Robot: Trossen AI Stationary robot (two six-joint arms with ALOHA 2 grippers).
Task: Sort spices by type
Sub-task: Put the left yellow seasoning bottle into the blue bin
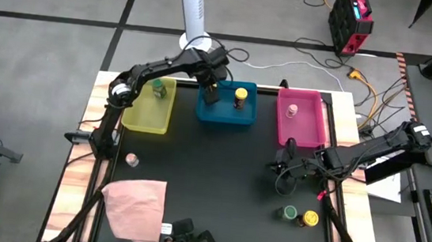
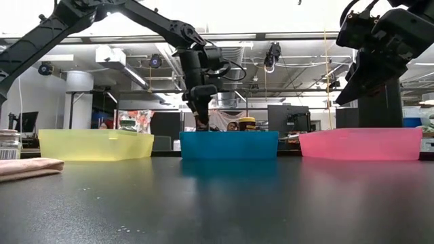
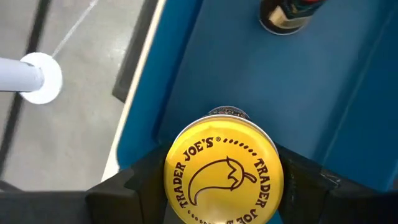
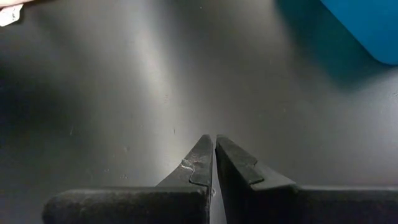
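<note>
Yellow-lidded spice jar (image 3: 224,173), pinched between the left gripper (image 1: 211,95) fingers over the blue bin's (image 1: 245,117) left end, is probably light, rigid and smooth-sided, best held around its body, while the right gripper (image 1: 284,160) waits pressed together near the table's right edge.

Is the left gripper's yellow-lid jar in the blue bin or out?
In, not released. The left gripper grips the yellow-lid jar over the blue bin floor, inside its walls.
</note>
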